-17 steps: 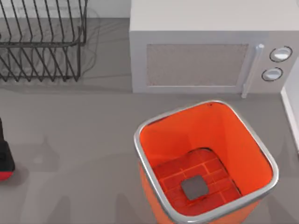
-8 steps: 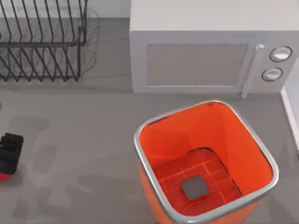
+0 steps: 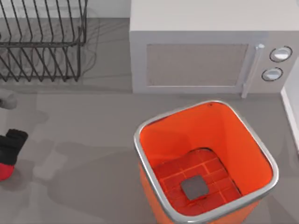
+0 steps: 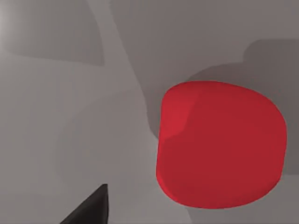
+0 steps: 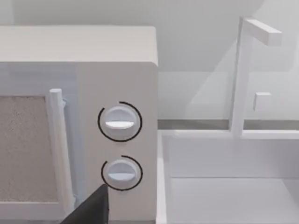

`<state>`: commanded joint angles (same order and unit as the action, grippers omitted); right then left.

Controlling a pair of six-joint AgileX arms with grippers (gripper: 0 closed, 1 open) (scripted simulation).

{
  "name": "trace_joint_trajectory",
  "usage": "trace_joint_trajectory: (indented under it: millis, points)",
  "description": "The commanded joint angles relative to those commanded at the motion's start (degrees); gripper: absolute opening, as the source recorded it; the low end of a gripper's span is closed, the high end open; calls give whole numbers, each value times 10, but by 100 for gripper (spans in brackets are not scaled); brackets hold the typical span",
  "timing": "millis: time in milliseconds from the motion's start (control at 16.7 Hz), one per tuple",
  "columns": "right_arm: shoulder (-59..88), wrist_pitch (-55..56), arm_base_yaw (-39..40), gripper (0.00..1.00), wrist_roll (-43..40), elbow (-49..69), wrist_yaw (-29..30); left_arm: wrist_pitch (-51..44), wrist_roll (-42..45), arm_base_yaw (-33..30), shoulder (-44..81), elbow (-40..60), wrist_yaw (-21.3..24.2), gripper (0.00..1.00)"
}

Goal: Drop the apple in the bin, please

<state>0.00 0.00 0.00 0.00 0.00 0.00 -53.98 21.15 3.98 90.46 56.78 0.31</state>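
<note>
**Top view: apple not yet in the bin**

Top view puts the left pincer (image 3: 10, 142) at the counter's (image 3: 84, 140) left edge, with the apple (image 3: 4, 171) peeking out red right beneath it. From the left wrist, the apple (image 4: 219, 144) sits close under the pincer; whether the fingers grip it, I cannot tell. The orange bin (image 3: 205, 161) stands well off to the pincer's right, holding no fruit. I'd judge the carry and drop remain. The right arm faces the microwave (image 5: 79, 126).
</note>
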Motion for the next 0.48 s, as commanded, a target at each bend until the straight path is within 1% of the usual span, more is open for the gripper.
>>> trace_joint_trajectory:
  millis: [120,480]
  points:
    - [0,0,0,100,0,0,0,-12,6,1,23,17,0,100]
    - [0,0,0,100,0,0,0,-10,6,-1,25,16,0,100]
